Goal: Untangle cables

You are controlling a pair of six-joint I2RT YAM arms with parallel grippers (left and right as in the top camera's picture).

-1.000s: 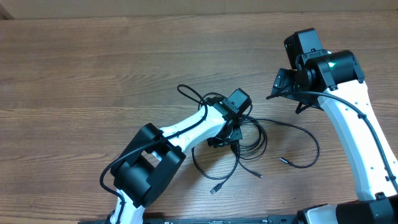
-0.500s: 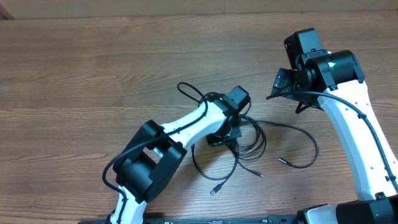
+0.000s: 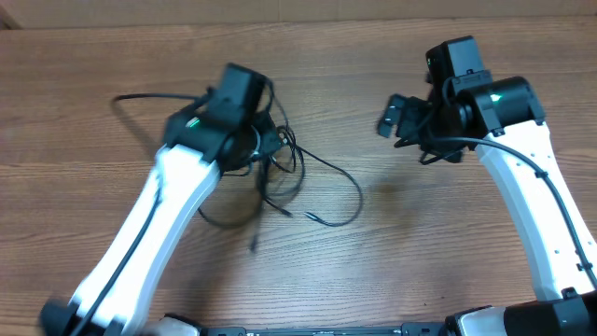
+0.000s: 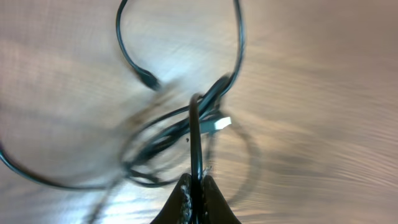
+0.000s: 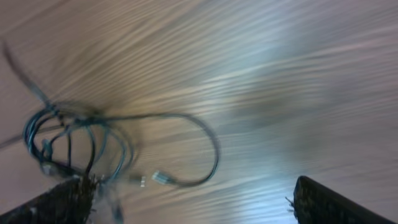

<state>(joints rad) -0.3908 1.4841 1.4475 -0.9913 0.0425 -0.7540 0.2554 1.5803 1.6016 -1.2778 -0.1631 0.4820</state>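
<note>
The cables (image 3: 280, 177) are a tangled bunch of thin black cords left of the table's middle. One loop runs right (image 3: 353, 191) and one strand trails left (image 3: 140, 97). My left gripper (image 3: 263, 152) is above the bunch. In the left wrist view it (image 4: 198, 190) is shut on one black cord, with the bunch (image 4: 180, 134) and a white plug (image 4: 222, 122) hanging below it. My right gripper (image 3: 399, 119) is wide open and empty, to the right of the cables and apart from them. In the right wrist view, which is blurred, the bunch (image 5: 81, 140) lies at the left.
Loose plug ends hang above the wooden table (image 3: 448, 243) in front of the bunch, one at the near left (image 3: 254, 245) and one at the middle (image 3: 317, 219). The white left arm (image 3: 149, 233) crosses the near left of the table.
My left arm has swung left and back, carrying the cable bunch from the table's middle toward the left. The right gripper has shifted slightly left.
</note>
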